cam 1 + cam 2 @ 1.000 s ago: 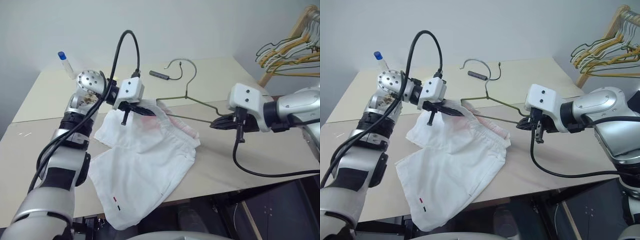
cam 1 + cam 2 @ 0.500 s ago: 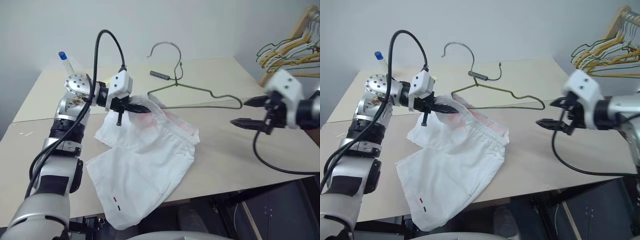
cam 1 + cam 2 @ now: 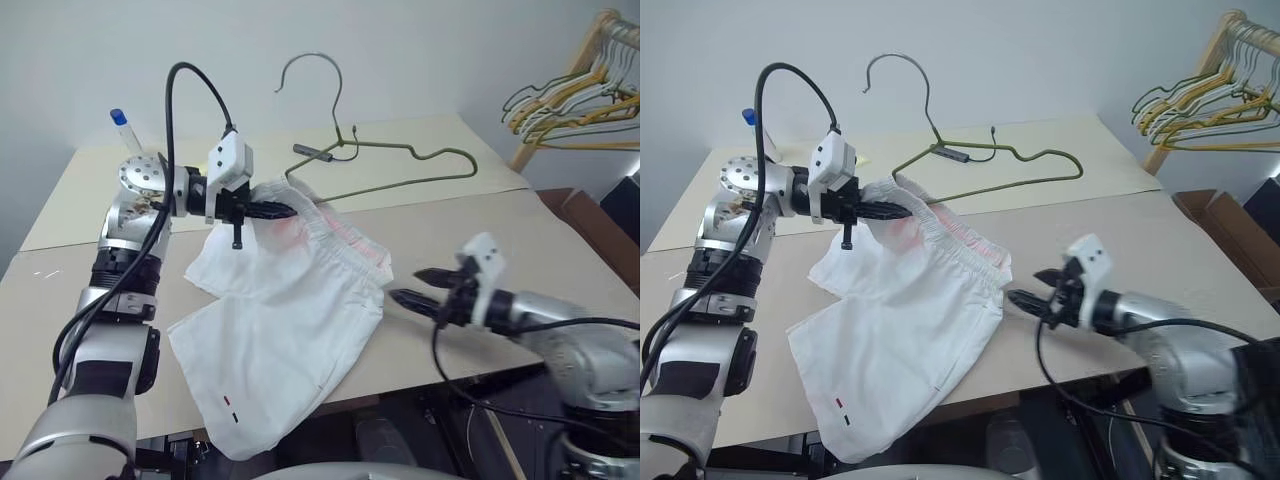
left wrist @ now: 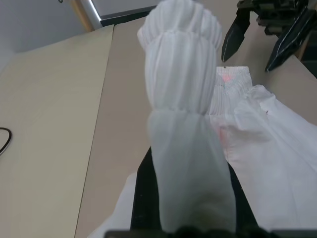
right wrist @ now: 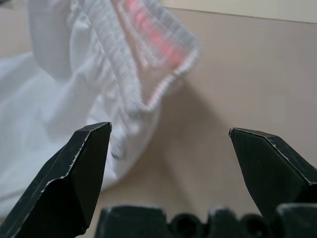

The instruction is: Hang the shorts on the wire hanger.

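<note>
White shorts (image 3: 290, 320) w/ pink-tinted gathered waistband lie mid-table (image 3: 560, 250), waistband's far-left end lifted, pinched by left gripper (image 3: 285, 209). Olive wire hanger (image 3: 385, 165) tilted up behind, threaded into waistband. Right gripper (image 3: 408, 287) wide open, empty, near-right of waistband

We count one pair of white shorts (image 3: 285, 300), draped across the middle of the table (image 3: 560, 250) with one leg hanging over its front edge. We count one olive wire hanger (image 3: 385, 165), raised above the table's far half. Near the far edge lies one small dark stick-shaped object with a thin cord (image 3: 312, 150). At the far left corner stands one tube with a blue cap (image 3: 122, 125). Beyond the table's right edge we see one bunch of yellow and grey hangers (image 3: 570, 105) on one wooden rack (image 3: 585, 55); their number we cannot tell.
</note>
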Action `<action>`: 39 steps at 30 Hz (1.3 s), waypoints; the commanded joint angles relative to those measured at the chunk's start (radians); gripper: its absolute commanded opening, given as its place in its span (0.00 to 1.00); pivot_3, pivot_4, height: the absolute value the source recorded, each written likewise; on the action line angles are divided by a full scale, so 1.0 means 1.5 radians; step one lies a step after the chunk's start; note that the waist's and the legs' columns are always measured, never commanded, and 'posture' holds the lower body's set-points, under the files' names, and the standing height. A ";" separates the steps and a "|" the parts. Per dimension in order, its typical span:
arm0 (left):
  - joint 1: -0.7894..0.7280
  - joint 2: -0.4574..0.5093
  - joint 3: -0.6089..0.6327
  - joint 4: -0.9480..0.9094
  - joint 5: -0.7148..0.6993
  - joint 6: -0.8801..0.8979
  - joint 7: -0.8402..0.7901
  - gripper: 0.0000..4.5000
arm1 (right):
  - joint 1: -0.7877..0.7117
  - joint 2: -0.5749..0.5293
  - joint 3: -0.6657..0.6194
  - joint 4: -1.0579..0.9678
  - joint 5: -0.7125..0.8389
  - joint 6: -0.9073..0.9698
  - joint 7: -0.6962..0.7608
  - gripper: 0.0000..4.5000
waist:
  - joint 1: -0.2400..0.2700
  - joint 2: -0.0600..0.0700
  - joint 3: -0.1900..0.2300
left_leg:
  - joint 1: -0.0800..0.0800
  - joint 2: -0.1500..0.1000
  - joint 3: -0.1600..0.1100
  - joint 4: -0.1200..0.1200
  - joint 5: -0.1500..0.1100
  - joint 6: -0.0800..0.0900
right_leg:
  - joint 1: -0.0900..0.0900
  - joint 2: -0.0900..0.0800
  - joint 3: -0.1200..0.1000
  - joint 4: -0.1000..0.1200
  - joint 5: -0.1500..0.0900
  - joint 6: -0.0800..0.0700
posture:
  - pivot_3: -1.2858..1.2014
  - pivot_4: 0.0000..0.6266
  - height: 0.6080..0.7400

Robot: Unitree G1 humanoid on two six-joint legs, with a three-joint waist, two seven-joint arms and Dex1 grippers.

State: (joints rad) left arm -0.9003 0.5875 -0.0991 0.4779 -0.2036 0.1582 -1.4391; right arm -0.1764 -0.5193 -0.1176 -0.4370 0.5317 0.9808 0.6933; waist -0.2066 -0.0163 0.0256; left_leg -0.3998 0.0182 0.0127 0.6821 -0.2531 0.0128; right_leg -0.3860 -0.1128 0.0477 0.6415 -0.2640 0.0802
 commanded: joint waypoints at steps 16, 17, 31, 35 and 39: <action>0.035 0.048 0.016 -0.063 -0.023 0.027 -0.008 0.00 | -0.071 0.054 0.011 0.063 0.036 -0.031 -0.045 0.03 | 0.005 0.000 0.000 | -0.001 -0.001 -0.002 0.000 0.000 0.000 | 0.000 0.000 -0.001 0.001 0.000 0.000 | 0.45 0.00 1.00; 0.041 0.055 0.014 -0.066 -0.024 0.028 -0.017 0.00 | -0.076 0.042 0.004 0.068 0.036 -0.028 -0.045 0.01 | 0.005 0.000 0.000 | 0.000 -0.001 -0.002 0.000 0.000 0.000 | 0.000 0.000 -0.001 0.001 0.000 0.000 | 0.45 0.00 1.00; 0.081 0.108 -0.031 -0.025 0.040 -0.078 -0.035 0.00 | -0.131 -0.178 -0.043 0.164 0.039 -0.059 0.082 0.01 | 0.007 0.000 0.000 | -0.001 -0.001 -0.001 0.000 0.000 0.000 | 0.000 0.000 -0.001 0.000 0.000 0.000 | 0.44 0.00 1.00; 0.084 0.109 -0.043 -0.011 0.056 -0.095 -0.011 0.00 | -0.135 -0.209 -0.049 0.171 0.042 -0.063 0.106 0.01 | 0.006 0.000 0.000 | -0.001 -0.001 -0.001 0.000 0.000 0.000 | 0.000 0.000 -0.001 -0.001 0.000 0.000 | 0.43 0.00 1.00; 0.080 0.101 -0.036 -0.004 0.045 -0.085 0.007 0.00 | -0.130 -0.223 -0.047 0.163 0.046 -0.066 0.120 0.01 | 0.004 0.000 0.000 | -0.001 -0.001 -0.001 0.000 0.000 0.000 | 0.000 0.000 -0.001 -0.001 0.000 0.000 | 0.43 0.00 1.00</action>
State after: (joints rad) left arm -0.7685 0.7062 -0.1849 0.4400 -0.1547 0.0228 -1.4536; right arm -0.3635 -0.8187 -0.1270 -0.1978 0.6114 0.9030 0.8770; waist -0.2003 -0.0161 0.0256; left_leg -0.4009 0.0173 0.0108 0.6821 -0.2530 0.0127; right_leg -0.3855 -0.1131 0.0468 0.6408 -0.2641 0.0803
